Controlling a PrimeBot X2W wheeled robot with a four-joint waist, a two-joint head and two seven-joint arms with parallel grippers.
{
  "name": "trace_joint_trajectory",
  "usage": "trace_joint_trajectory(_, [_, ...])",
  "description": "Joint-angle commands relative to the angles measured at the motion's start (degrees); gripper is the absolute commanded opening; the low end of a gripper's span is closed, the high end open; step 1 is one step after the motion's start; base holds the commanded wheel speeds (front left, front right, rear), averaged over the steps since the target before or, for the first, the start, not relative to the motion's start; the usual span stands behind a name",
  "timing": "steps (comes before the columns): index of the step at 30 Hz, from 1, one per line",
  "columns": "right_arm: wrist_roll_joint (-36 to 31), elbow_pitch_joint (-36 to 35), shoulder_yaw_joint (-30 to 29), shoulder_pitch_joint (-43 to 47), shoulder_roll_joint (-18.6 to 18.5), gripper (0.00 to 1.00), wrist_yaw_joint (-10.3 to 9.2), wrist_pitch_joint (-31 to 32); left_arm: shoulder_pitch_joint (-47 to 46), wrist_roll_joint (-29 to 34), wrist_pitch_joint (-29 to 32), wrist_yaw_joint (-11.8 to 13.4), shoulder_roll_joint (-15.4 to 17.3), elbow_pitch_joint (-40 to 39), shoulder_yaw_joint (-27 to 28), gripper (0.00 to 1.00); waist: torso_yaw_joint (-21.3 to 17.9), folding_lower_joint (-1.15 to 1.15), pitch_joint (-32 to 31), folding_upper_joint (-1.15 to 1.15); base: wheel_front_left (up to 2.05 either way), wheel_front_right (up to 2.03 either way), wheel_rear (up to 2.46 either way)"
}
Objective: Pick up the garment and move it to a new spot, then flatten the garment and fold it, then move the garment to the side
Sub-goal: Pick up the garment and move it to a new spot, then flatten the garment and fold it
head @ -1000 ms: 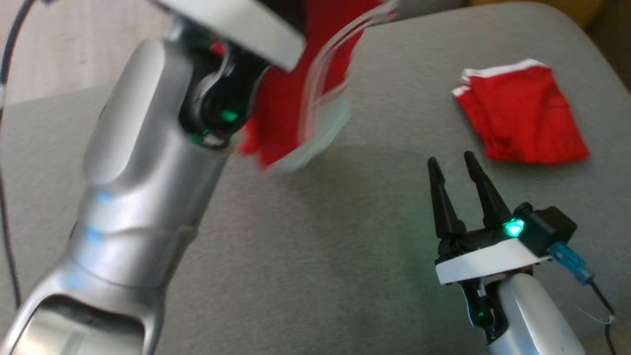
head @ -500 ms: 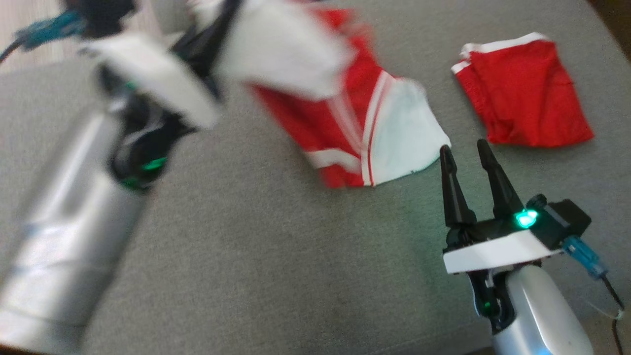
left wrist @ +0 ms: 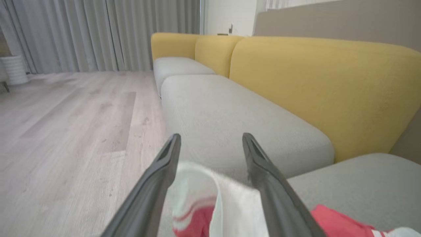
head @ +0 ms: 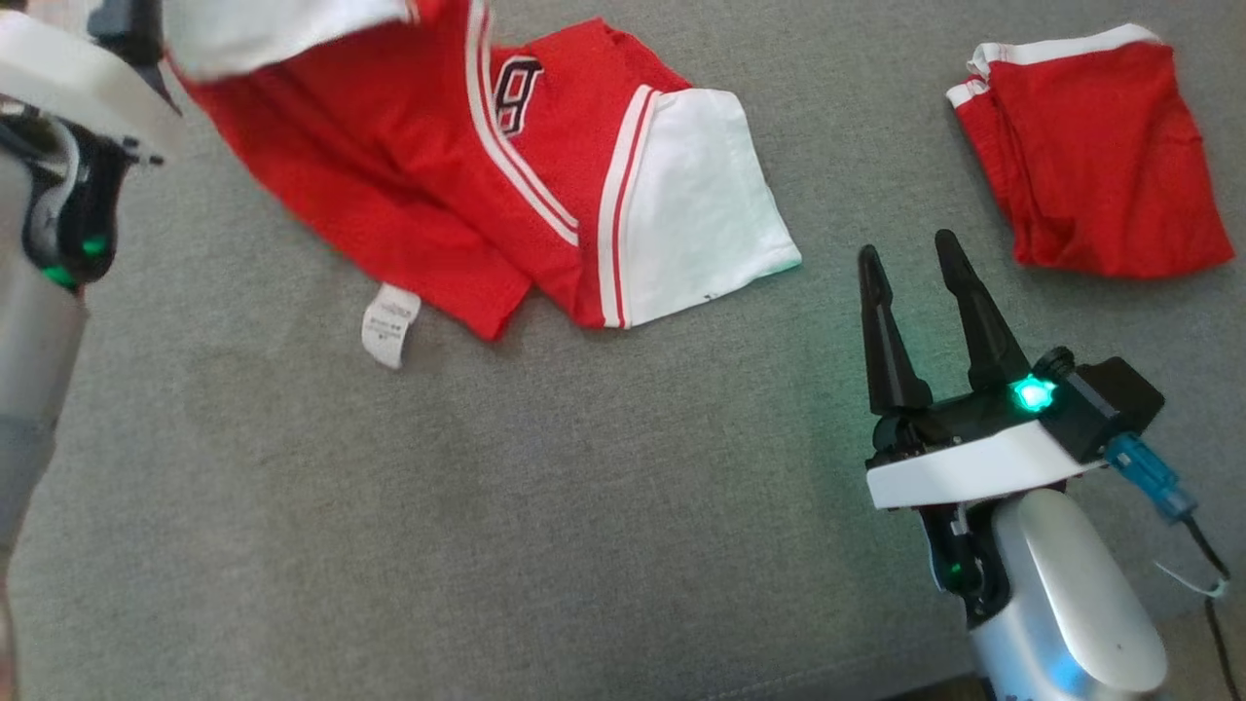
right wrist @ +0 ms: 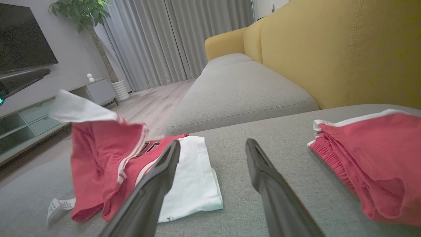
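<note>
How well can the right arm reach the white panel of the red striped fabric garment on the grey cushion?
Probably yes. The right gripper stands open near the white panel of the red striped garment, with bare grey cushion between them. The folded red garment lies on its other side.

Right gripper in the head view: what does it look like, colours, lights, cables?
The right gripper has two long tapered black fingers on a black base with a white band. A green light glows beside a black box; a blue plug and thin dark cable leave it. The forearm is glossy silver-white.
</note>
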Motion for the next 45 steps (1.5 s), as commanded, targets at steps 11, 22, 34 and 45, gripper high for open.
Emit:
trace_joint_trajectory(11, [-3.77, -2.21, -1.55, -0.16, -0.06, 1.0, 0.12, -0.37, -0.98, 6.0, -12.87, -0.96, -3.55, 0.32, -1.17, 1.0, 4.7, -0.01, -5.0, 0.0, 0.0, 0.0, 0.0])
trace_joint_trajectory(22, [-6.93, -2.25, -6.1, 3.16, -0.06, 1.0, 0.12, -0.37, 19.4, 10.88, -13.76, 5.81, -6.23, -16.81, 2.23, 1.0, 11.31, -0.01, -11.89, 0.0, 0.0, 0.0, 0.0])
trace_joint_trajectory(34, [-7.57, -1.4, -5.38, 8.7, -0.06, 1.0, 0.12, -0.37, 44.56, 17.05, -13.78, 12.24, -13.32, -29.64, 10.25, 1.0, 13.56, -0.01, -15.69, 0.0, 0.0, 0.0, 0.0])
trace_joint_trajectory(45, [-9.34, -1.24, -4.7, 7.45, -0.06, 1.0, 0.12, -0.37, 47.68, 22.33, -13.78, 8.84, -16.84, -31.43, 15.11, 1.0, 14.76, -0.01, -13.14, 0.0, 0.0, 0.0, 0.0])
